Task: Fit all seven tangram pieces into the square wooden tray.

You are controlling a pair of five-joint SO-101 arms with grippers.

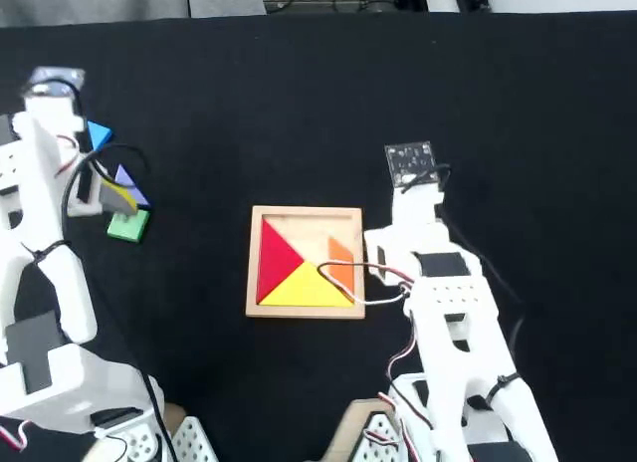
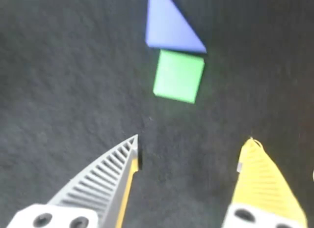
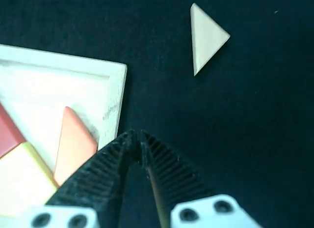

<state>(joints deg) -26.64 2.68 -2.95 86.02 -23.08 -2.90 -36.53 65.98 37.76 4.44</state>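
The square wooden tray point(image 1: 305, 311) lies mid-table and holds a red triangle point(image 1: 276, 255), a yellow triangle point(image 1: 304, 288) and an orange piece point(image 1: 341, 261). My right gripper point(image 3: 140, 138) is shut and empty, just outside the tray's right rim point(image 3: 115, 102), close to the orange piece point(image 3: 73, 145). A white triangle point(image 3: 206, 37) lies on the cloth beyond its tips. At the far left my left gripper point(image 2: 191, 149) hangs open over bare cloth, short of a green square point(image 2: 178, 76) and a purple-blue triangle point(image 2: 169, 27) touching it. A blue triangle point(image 1: 98, 135) lies farther back.
Black cloth covers the table. The right arm point(image 1: 443, 283) stands right of the tray, with its white cable looping over the tray's right corner. The left arm point(image 1: 45, 213) rises along the left edge.
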